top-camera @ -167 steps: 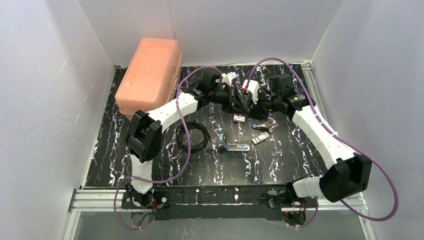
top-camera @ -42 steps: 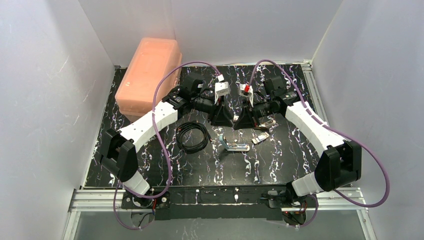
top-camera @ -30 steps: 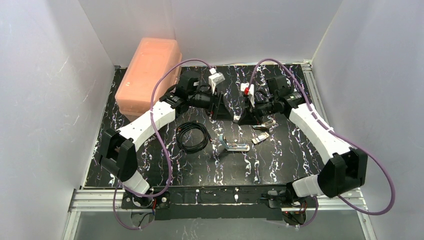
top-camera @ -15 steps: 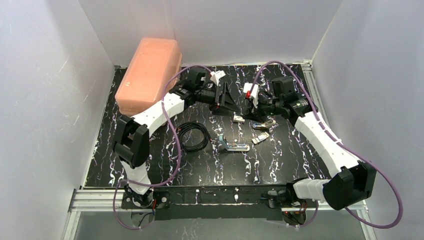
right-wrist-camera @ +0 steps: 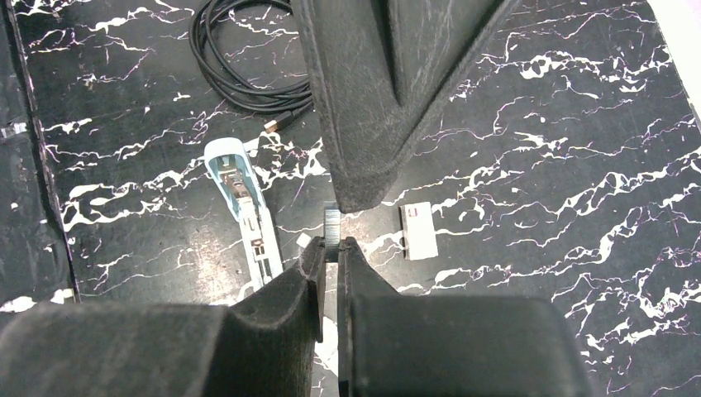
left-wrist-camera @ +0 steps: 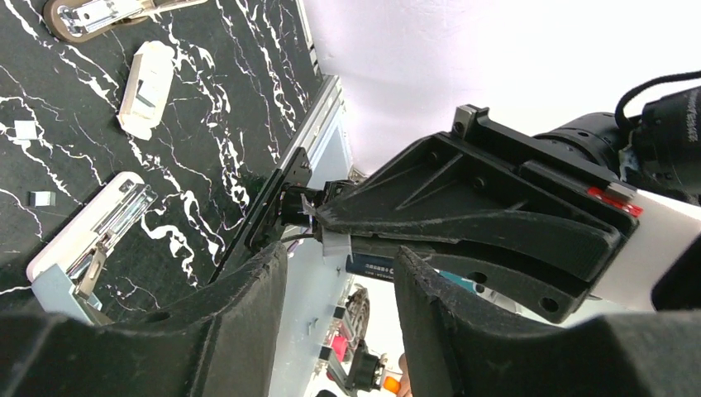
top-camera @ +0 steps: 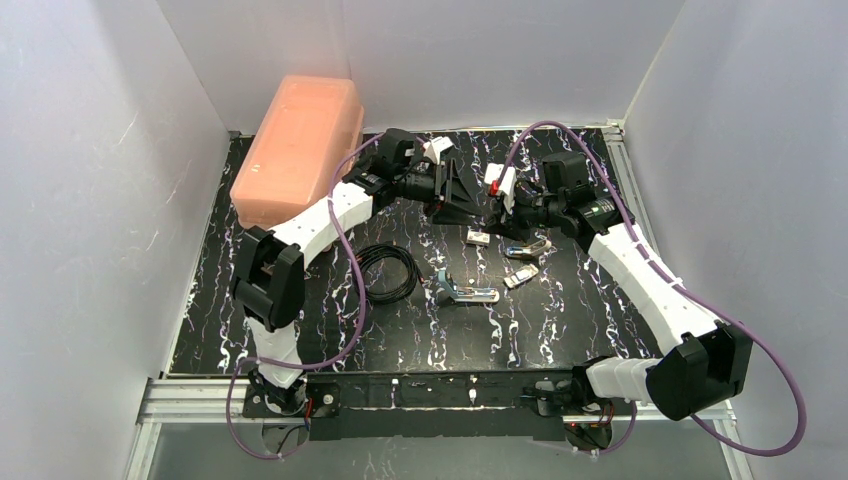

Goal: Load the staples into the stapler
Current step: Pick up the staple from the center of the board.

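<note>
The light-blue stapler [right-wrist-camera: 240, 203] lies open on the black marbled table, its silver channel facing up; it also shows as the stapler [top-camera: 466, 292] mid-table and the stapler [left-wrist-camera: 87, 240]. My right gripper [right-wrist-camera: 332, 246] is shut on a short ribbed strip of staples [right-wrist-camera: 332, 222], held above the table to the right of the stapler. My left gripper [left-wrist-camera: 340, 252] stands open with nothing between its fingers. Its finger [right-wrist-camera: 355, 107] hangs just beyond the staples. From above, the left gripper [top-camera: 480, 208] and the right gripper [top-camera: 503, 224] nearly meet tip to tip at the table's back.
A small white block [right-wrist-camera: 419, 230] lies right of the staples. A tan sleeve [top-camera: 520, 278] and a silver metal piece [top-camera: 528, 247] sit near the stapler. A coiled black cable [top-camera: 385, 272] lies left of it. A salmon plastic box [top-camera: 298, 150] fills the back left corner.
My left gripper has swung back and to the right, up to the right gripper's tip, and its fingers have widened. The right gripper has drawn back slightly, still holding the staples.
</note>
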`<move>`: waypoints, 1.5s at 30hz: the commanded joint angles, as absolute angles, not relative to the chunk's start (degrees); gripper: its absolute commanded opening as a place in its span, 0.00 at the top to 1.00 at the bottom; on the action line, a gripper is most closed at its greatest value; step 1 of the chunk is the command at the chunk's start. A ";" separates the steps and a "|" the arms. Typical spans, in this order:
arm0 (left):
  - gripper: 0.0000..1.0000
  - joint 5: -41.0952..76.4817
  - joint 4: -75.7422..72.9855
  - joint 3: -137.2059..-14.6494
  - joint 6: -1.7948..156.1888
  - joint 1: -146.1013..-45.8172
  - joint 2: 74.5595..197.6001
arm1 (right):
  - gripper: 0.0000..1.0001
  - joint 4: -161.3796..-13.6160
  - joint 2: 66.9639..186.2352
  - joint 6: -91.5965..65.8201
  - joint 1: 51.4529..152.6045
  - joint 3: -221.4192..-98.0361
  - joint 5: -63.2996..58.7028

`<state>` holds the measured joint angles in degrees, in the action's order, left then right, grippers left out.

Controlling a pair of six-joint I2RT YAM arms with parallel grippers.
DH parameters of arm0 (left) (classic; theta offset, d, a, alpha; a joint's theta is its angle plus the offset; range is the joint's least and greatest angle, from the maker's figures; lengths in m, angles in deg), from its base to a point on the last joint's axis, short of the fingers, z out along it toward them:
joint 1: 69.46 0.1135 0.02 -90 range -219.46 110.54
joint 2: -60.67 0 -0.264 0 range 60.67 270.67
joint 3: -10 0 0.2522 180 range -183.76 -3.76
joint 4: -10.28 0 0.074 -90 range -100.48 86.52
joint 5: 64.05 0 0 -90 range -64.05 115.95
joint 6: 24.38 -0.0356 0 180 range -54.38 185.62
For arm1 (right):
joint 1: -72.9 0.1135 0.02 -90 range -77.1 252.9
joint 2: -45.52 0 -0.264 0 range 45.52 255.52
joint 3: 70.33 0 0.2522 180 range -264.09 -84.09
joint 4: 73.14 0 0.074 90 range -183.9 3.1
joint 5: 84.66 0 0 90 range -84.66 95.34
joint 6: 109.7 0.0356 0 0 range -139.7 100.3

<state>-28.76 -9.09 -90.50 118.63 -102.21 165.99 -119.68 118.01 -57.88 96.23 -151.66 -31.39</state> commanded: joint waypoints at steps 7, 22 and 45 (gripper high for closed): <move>0.52 -30.51 -8.09 -92.60 120.57 -102.98 167.30 | 0.97 -116.88 118.47 -56.61 96.59 -150.98 -32.05; 0.64 -30.53 -6.09 -92.15 121.80 -103.91 167.48 | 0.97 -114.85 118.65 -54.90 96.61 -149.67 -31.40; 0.81 -30.91 -5.41 -90.53 121.71 -103.91 167.07 | 0.97 -113.71 118.58 -53.82 96.61 -149.22 -30.53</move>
